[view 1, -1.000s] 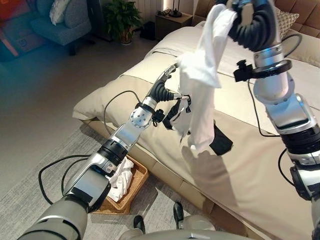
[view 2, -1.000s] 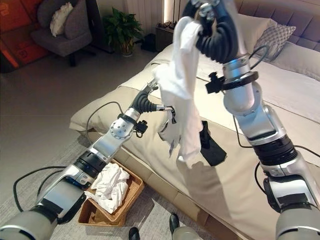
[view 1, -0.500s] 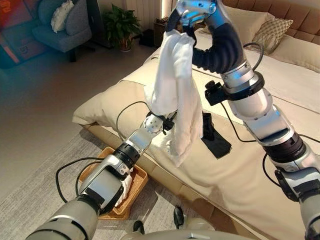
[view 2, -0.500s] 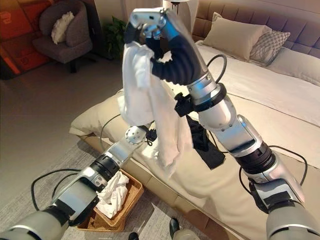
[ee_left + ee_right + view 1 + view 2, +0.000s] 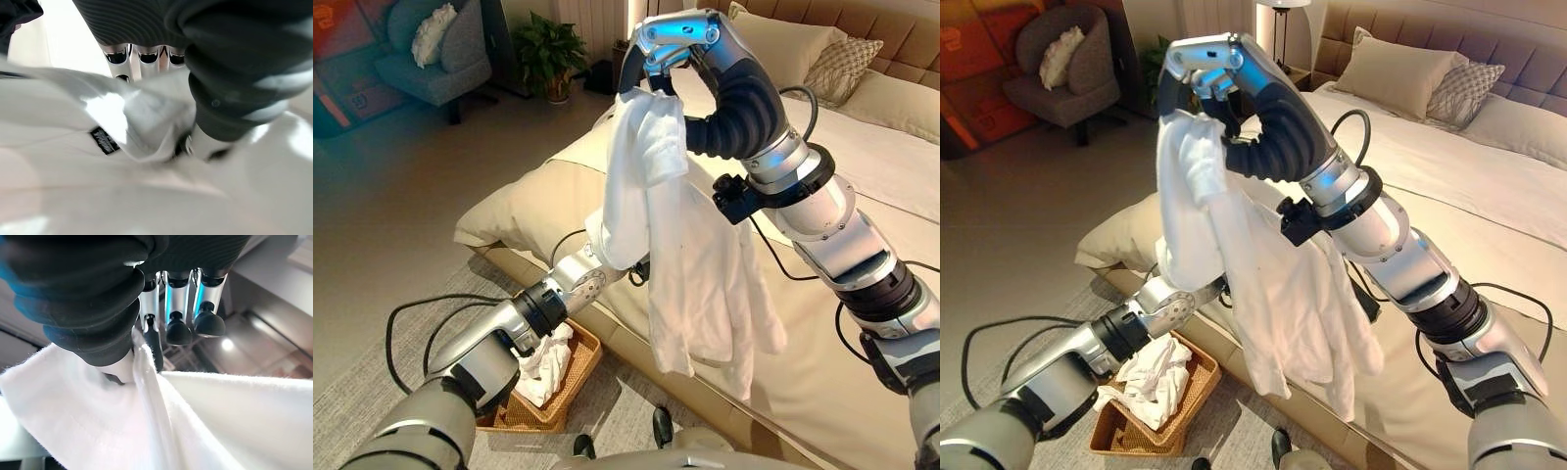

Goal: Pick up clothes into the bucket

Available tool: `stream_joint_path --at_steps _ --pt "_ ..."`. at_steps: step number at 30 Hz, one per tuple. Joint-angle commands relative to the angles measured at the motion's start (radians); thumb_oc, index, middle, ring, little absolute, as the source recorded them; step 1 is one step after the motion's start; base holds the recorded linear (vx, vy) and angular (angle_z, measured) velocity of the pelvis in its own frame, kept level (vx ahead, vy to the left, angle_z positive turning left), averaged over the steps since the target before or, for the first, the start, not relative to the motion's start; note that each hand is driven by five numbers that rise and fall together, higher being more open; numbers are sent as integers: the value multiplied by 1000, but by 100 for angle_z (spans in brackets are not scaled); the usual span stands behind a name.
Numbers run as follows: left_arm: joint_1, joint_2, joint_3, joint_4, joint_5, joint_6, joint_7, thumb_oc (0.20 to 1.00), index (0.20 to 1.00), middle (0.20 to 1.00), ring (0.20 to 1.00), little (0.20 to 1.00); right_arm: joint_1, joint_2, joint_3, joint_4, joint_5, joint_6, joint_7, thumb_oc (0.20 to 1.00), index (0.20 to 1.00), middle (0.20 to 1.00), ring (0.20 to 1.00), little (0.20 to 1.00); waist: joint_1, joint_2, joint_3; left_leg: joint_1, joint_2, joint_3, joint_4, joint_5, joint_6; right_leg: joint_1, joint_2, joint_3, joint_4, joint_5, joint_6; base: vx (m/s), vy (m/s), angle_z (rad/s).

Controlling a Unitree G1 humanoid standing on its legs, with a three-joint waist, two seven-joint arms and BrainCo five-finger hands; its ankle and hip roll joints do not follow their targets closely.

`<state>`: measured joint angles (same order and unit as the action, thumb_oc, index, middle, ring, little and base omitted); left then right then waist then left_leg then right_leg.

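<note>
Left eye view: right hand (image 5: 668, 44) raised high over the bed (image 5: 862, 323), pinching a white shirt (image 5: 690, 264); left hand (image 5: 161, 58) is closing on its lower fold.

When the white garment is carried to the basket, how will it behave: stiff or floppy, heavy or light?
Probably very floppy: the white garment hangs in loose folds from the right hand, which pinches its top. It seems light, since that small pinch holds it up. The trailing hem may drape over the rim of the wicker basket, so it likely needs lowering from above.
</note>
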<state>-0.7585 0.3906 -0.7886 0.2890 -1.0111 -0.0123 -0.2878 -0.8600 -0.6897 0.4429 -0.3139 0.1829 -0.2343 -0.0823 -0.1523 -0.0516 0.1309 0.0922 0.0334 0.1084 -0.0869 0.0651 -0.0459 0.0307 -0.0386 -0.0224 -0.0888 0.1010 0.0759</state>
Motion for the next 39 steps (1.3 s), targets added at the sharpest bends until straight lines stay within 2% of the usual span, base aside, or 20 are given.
stream_joint_path --at_steps 1,2,3,4,5,6,11,18,21,22,27,29,30,31,37,39 --pt "-8 -39 128 19 -89 -52 -17 200 200 200 200 200 4 3 -96 51 -47 -15 -50 200 200 200 200 200 26 -29 -36 0 -21 -77 64 -100 20 2 -57 -54 97 -61 60 0 0 0" --pt "12 -38 145 12 -97 -53 -18 200 200 200 200 200 17 7 -107 56 -55 -13 -53 222 222 222 222 222 28 -30 -36 0 -21 -78 65 -101 20 3 -57 -55 98 -63 60 0 0 0" --pt "57 -43 202 7 -117 -60 -11 200 200 200 200 200 53 16 -145 94 -83 1 -70 504 504 504 504 504 36 -32 -36 0 -22 -79 65 -102 21 4 -58 -59 98 -64 59 0 0 0" --pt "59 -43 202 7 -117 -60 -11 200 200 200 200 200 54 16 -145 93 -83 1 -71 555 555 555 555 555 35 -32 -36 1 -22 -79 65 -102 21 5 -58 -59 98 -64 59 9 -2 4" --pt "78 -48 232 1 -128 -62 -8 200 200 200 200 200 69 19 -162 110 -95 6 -75 859 859 859 859 859 39 -33 -37 0 -22 -81 66 -103 21 5 -58 -62 99 -65 59 7 -2 5" --pt "106 -54 265 -2 -139 -68 -4 200 200 200 200 200 91 25 -182 135 -114 14 -88 1000 1000 1000 1000 1000 44 -35 -36 1 -23 -83 67 -104 22 7 -59 -64 99 -66 58 9 -2 4" --pt "252 -80 435 -31 -195 -90 13 200 200 200 200 200 177 42 -264 292 -175 62 -121 1000 1000 1000 1000 1000 73 -43 -25 -3 -27 -94 71 -107 26 8 -63 -77 103 -68 57 -1 4 4" --pt "362 -85 572 -56 -204 -133 56 200 200 200 200 200 281 88 -331 401 -216 99 -132 1000 1000 1000 1000 1000 99 -47 -4 -15 -36 -103 82 -112 34 3 -69 -82 107 -67 57 -12 8 9" --pt "394 -76 657 -49 -172 -182 99 200 200 200 200 200 371 125 -363 452 -227 109 -125 1000 1000 1000 1000 1000 108 -43 15 -27 -42 -107 94 -114 37 -6 -75 -83 111 -66 58 -17 16 3" --pt "395 -76 657 -50 -172 -182 100 200 200 200 200 200 372 126 -363 451 -227 109 -125 1000 1000 1000 1000 1000 108 -44 14 -28 -42 -107 94 -114 38 -6 -75 -83 112 -66 58 0 0 0" --pt "405 -61 770 -51 -99 -255 178 200 200 200 200 200 485 174 -385 500 -219 114 -99 1000 1000 1000 1000 1000 117 -43 47 -52 -50 -112 111 -116 40 -25 -81 -83 120 -64 59 -36 17 2" --pt "403 -50 804 -64 -47 -287 230 200 200 200 200 200 531 188 -385 533 -223 117 -90 1000 1000 1000 1000 1000 119 -42 63 -69 -55 -115 124 -118 42 -37 -84 -84 128 -64 59 -70 29 3" --pt "393 -26 831 -69 32 -319 289 200 200 200 200 200 566 203 -376 586 -224 123 -85 1000 1000 1000 1000 1000 122 -41 80 -85 -60 -119 136 -118 42 -48 -87 -85 135 -63 59 -61 24 3" --pt "392 -26 831 -70 34 -319 291 200 200 200 200 200 564 204 -375 588 -223 122 -86 1000 1000 1000 1000 1000 122 -42 80 -86 -61 -120 137 -119 42 -49 -87 -85 136 -63 59 -58 32 7" --pt "357 73 869 -50 266 -357 423 200 200 200 200 200 623 256 -346 776 -215 129 -100 1000 1000 1000 1000 1000 128 -40 137 -146 -77 -132 186 -124 45 -90 -94 -87 162 -60 60 -53 33 5" --pt "358 83 876 -45 287 -359 433 200 200 200 200 200 630 264 -345 789 -211 128 -99 1000 1000 1000 1000 1000 129 -40 144 -153 -78 -135 191 -124 45 -96 -95 -87 165 -60 60 -45 33 5"
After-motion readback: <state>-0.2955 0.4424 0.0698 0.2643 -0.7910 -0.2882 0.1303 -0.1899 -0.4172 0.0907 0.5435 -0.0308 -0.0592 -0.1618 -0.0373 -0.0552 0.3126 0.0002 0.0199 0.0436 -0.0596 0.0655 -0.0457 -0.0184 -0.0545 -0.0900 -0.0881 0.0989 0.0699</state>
